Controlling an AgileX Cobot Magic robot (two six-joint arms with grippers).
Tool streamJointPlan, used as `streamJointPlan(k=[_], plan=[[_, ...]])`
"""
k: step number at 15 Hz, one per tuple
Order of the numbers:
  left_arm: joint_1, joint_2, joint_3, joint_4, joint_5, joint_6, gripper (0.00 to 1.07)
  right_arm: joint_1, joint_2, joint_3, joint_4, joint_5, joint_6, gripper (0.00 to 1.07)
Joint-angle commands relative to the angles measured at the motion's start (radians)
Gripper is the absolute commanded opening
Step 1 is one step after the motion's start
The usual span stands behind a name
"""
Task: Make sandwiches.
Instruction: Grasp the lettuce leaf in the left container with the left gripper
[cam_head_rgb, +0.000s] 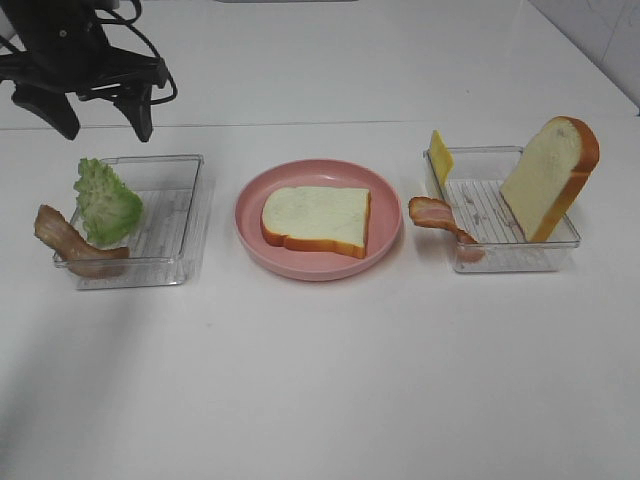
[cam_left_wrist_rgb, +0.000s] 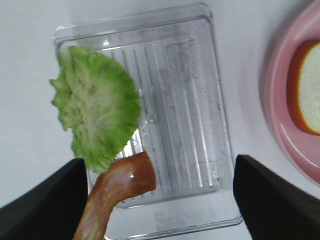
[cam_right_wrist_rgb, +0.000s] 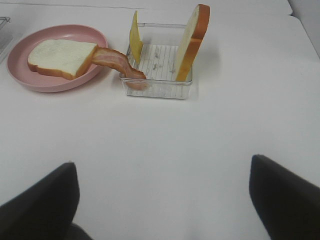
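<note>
One white bread slice (cam_head_rgb: 315, 220) lies flat on the pink plate (cam_head_rgb: 250, 235). The left clear tray (cam_head_rgb: 175, 215) holds a green lettuce leaf (cam_left_wrist_rgb: 97, 115) and a bacon strip (cam_left_wrist_rgb: 120, 190) that hangs over its rim. In the right tray (cam_right_wrist_rgb: 160, 85) a second bread slice (cam_right_wrist_rgb: 192, 42) and a yellow cheese slice (cam_right_wrist_rgb: 135, 37) lean upright, and another bacon strip (cam_right_wrist_rgb: 117, 62) drapes over the wall toward the plate. My left gripper (cam_left_wrist_rgb: 160, 200) hovers open above the left tray, holding nothing. My right gripper (cam_right_wrist_rgb: 165, 200) is open and empty, well short of the right tray.
The white table (cam_head_rgb: 320, 380) stretches bare in front of the trays and plate. A seam in the table runs behind them. The left arm (cam_head_rgb: 70, 50) hangs over the back left corner.
</note>
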Motion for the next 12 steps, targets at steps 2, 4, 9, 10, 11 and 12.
streamJointPlan(k=[2, 4, 9, 10, 11, 12], plan=[[0.052, -0.009, -0.004, 0.017, -0.013, -0.007, 0.76, -0.003, -0.012, 0.003, 0.002, -0.007, -0.007, 0.87], [0.081, 0.000, -0.003, 0.017, -0.045, -0.005, 0.76, -0.003, -0.012, 0.003, 0.002, -0.007, -0.007, 0.87], [0.085, 0.060, -0.002, 0.025, -0.048, 0.020, 0.76, -0.003, -0.012, 0.003, 0.002, -0.007, -0.007, 0.87], [0.085, 0.077, -0.002, 0.037, -0.052, 0.020, 0.76, -0.003, -0.012, 0.003, 0.002, -0.007, -0.007, 0.87], [0.085, 0.092, -0.002, 0.042, -0.054, 0.020, 0.76, -0.003, -0.012, 0.003, 0.002, -0.007, -0.007, 0.87], [0.085, 0.107, -0.002, 0.042, -0.053, 0.020, 0.76, -0.003, -0.012, 0.003, 0.002, -0.007, -0.007, 0.87]])
